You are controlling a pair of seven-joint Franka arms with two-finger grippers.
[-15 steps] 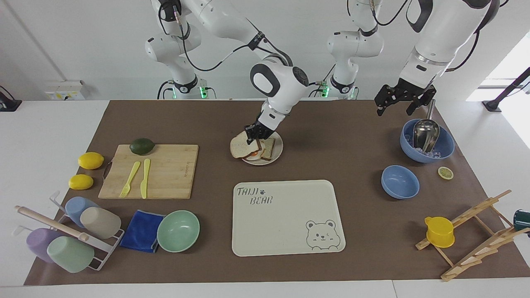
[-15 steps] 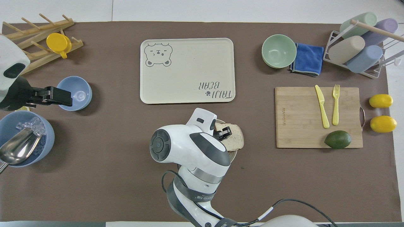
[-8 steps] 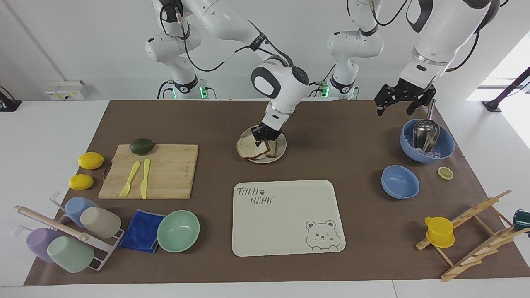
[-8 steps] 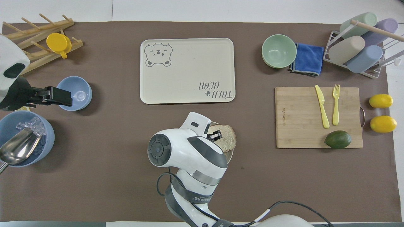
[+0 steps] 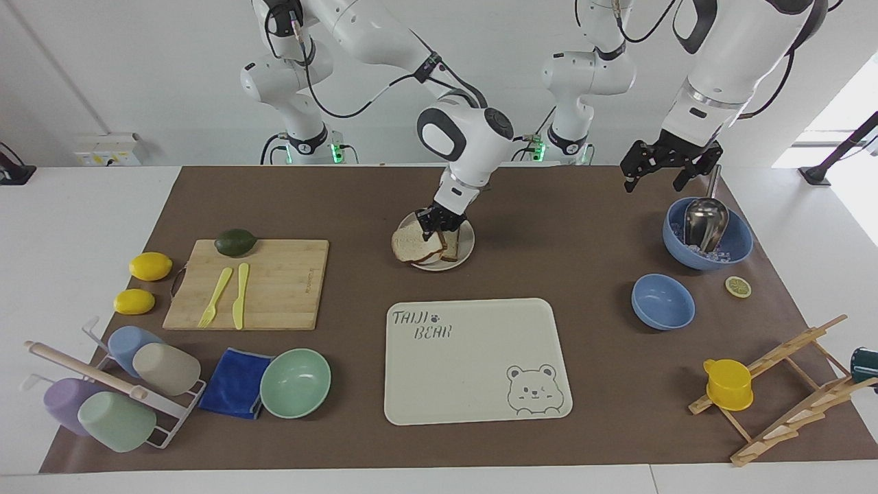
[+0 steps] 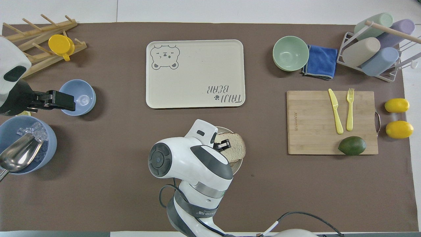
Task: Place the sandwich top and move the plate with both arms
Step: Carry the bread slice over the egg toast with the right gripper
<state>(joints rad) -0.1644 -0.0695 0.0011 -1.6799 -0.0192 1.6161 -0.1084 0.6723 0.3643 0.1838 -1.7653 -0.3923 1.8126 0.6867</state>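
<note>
right gripper clamped on sandwich top, slice tilted over plate, left gripper spread wide, waiting

A matt brown paper-like table cover underlies a pale, smooth-grained wooden cutting board. A shiny metal scoop gleams. The folded blue cloth looks soft, and 2 glossy white plastic-shelled arms reflect light.

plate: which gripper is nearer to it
Right. The right gripper is over the plate, shut on the sandwich top. The left gripper waits above the small blue bowl.
</note>
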